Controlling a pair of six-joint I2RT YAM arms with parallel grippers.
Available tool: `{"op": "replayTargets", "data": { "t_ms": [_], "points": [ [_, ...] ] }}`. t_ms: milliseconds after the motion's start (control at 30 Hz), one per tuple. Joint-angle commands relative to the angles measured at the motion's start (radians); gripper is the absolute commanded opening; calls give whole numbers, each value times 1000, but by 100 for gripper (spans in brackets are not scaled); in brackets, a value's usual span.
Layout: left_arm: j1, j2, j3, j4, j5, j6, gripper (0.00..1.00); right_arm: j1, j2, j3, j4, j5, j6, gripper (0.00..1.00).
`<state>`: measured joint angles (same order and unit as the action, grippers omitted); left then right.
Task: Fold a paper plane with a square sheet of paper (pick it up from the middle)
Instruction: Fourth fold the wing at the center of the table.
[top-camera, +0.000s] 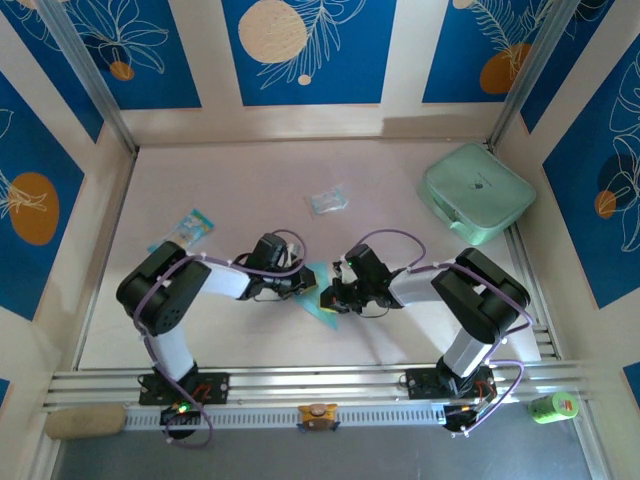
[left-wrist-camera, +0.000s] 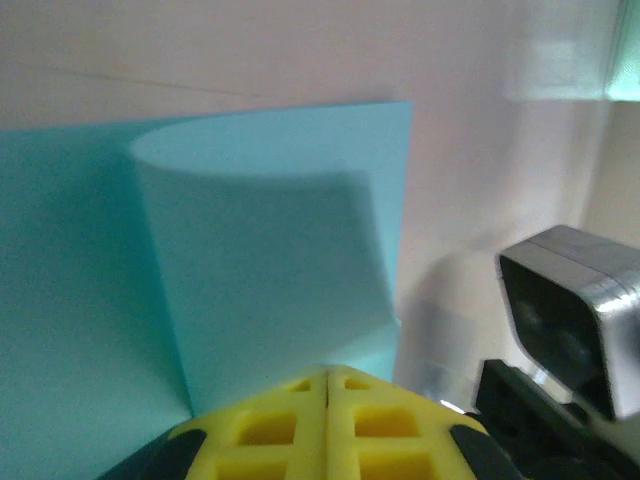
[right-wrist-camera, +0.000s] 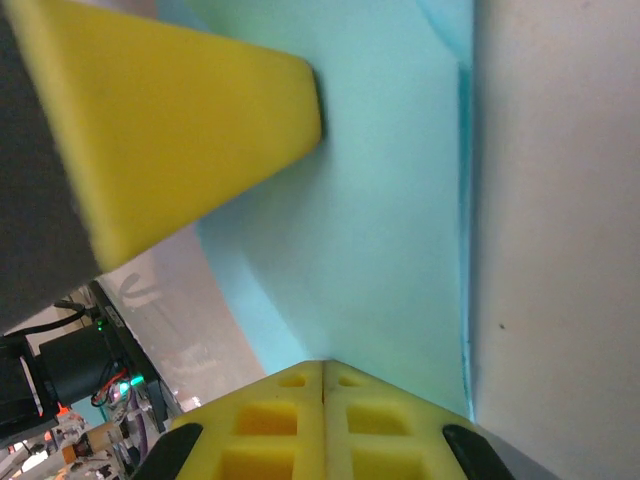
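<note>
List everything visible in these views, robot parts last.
square sheet of paper: 1, light blue, partly folded, table centre between the hands
case: 1, mint green, far right of table
plastic wrapper: 1, clear, crumpled, far centre
printed packet: 1, blue and white, left side
table: 1, pale
cylinder: 1, beige, near left corner, off the table
green object: 1, near right corner, off the table
left hand: 1, yellow fingers, shut on the paper's raised flap
right hand: 1, yellow fingers, shut, tips at the paper
</note>
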<state>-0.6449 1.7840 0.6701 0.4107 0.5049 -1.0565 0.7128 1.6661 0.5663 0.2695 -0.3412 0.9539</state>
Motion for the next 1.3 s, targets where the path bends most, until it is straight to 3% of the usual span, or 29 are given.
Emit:
{"op": "replayTargets", "data": {
  "t_ms": [0, 1000, 1267],
  "points": [
    [16, 43, 18, -61, -18, 13, 1, -1, 47, -37, -126, 27, 1, 0],
    [211, 75, 228, -335, -77, 164, 3, 1, 49, -57, -133, 2, -19, 0],
    [208, -54, 201, -385, -119, 171, 7, -12, 52, -36, -157, -13, -48, 0]
  ]
}}
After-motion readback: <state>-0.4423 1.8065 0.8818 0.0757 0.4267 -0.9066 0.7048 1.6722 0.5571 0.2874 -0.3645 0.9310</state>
